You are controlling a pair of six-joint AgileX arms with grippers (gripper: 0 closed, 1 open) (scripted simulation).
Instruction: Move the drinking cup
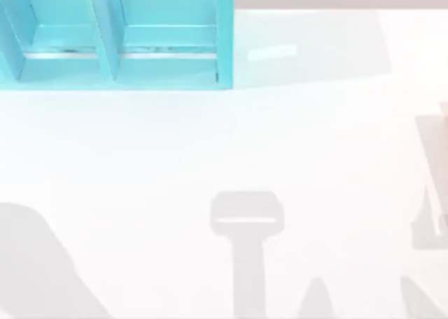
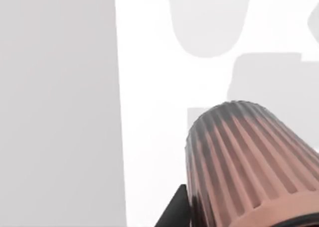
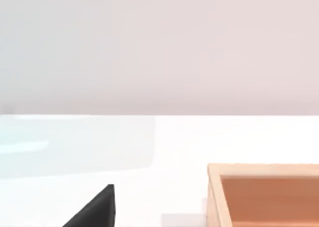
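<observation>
The drinking cup (image 2: 249, 157) is a reddish-brown tumbler with ribbed sides, seen very close in the left wrist view with its narrow base pointing away over the white table. My left gripper (image 2: 234, 222) is shut on it, and one black finger (image 2: 174, 214) lies against the cup's side. The cup's inside and the other finger are hidden. A black part of my right gripper (image 3: 97, 209) shows over the white table (image 3: 164, 142), apart from the cup.
A turquoise open shelf unit (image 1: 115, 36) with two compartments stands at the table's back left. A light wooden box (image 3: 264, 194) with an orange-brown inside sits near my right gripper. Grey shadows (image 1: 246, 217) of the arms fall on the table's front half.
</observation>
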